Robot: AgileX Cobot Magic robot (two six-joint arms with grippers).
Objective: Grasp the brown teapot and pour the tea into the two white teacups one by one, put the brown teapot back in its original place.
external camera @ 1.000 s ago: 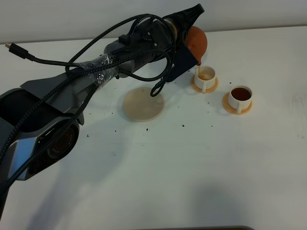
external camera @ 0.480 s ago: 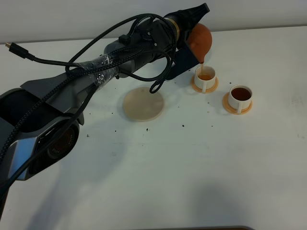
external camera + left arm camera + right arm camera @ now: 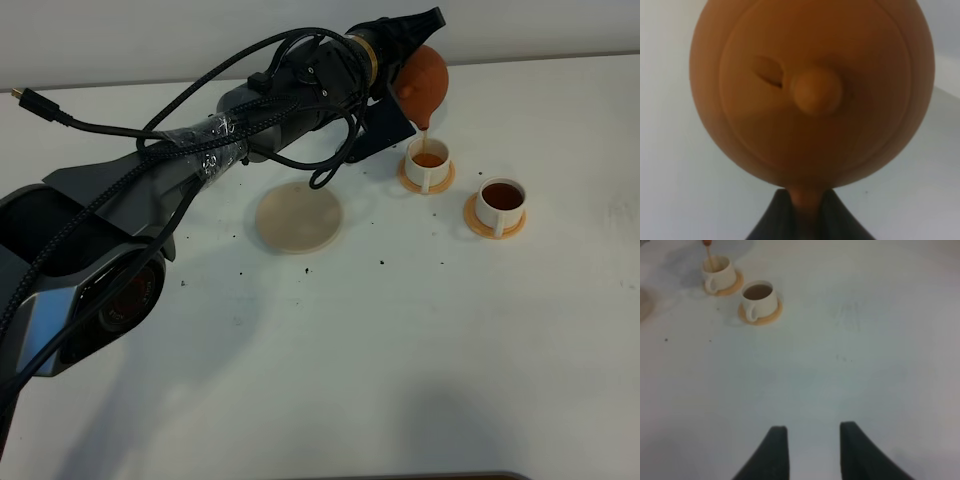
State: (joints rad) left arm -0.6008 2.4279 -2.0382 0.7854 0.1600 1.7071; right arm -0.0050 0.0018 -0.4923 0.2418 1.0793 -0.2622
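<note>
The brown teapot (image 3: 424,80) hangs tipped over the left of the two white teacups (image 3: 428,160), and a thin stream of tea (image 3: 428,135) falls from its spout into that cup. My left gripper (image 3: 405,62) is shut on the teapot's handle. In the left wrist view the teapot (image 3: 812,90) fills the picture, with the gripper (image 3: 807,212) closed on its handle. The right teacup (image 3: 501,200) holds dark tea. The beige coaster (image 3: 299,217) is bare. My right gripper (image 3: 812,450) is open over bare table, far from the cups (image 3: 759,297).
Each cup stands on a small orange saucer (image 3: 487,226). Dark specks dot the white table (image 3: 400,350) around the coaster. A black cable (image 3: 40,105) trails off to the far left. The left arm spans the left half of the table.
The teapot has shifted slightly right and up and tipped further. A stream of tea now runs, and the left cup has filled with more tea. The right cup is unchanged.
</note>
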